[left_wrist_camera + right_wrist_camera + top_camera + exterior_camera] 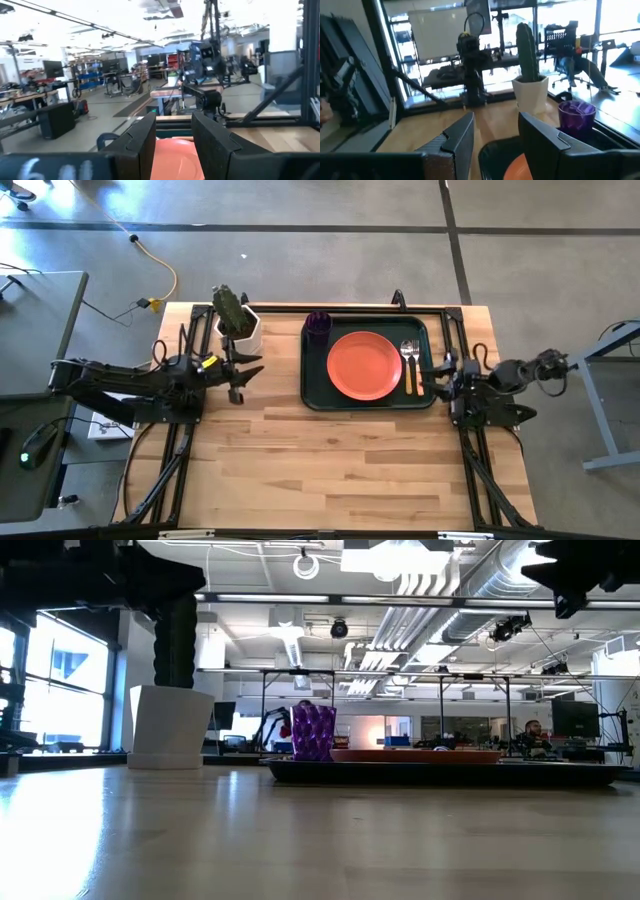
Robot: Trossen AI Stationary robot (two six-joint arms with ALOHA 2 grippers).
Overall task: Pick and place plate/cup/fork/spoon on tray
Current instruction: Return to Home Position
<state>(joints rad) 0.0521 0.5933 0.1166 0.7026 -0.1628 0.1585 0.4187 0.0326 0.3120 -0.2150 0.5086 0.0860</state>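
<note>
The orange-red plate lies in the middle of the dark green tray. The purple cup stands in the tray's far left corner. The fork and spoon lie side by side in the tray, right of the plate. My left gripper hovers open and empty left of the tray, pointing at it. My right gripper is open and empty at the tray's right rim. The left wrist view shows the plate between the fingers. The right wrist view shows the cup.
A white pot with a green cactus stands at the far edge, left of the tray and just beyond my left gripper. Bare wooden tabletop fills the near half. Black frame rails run along both table sides.
</note>
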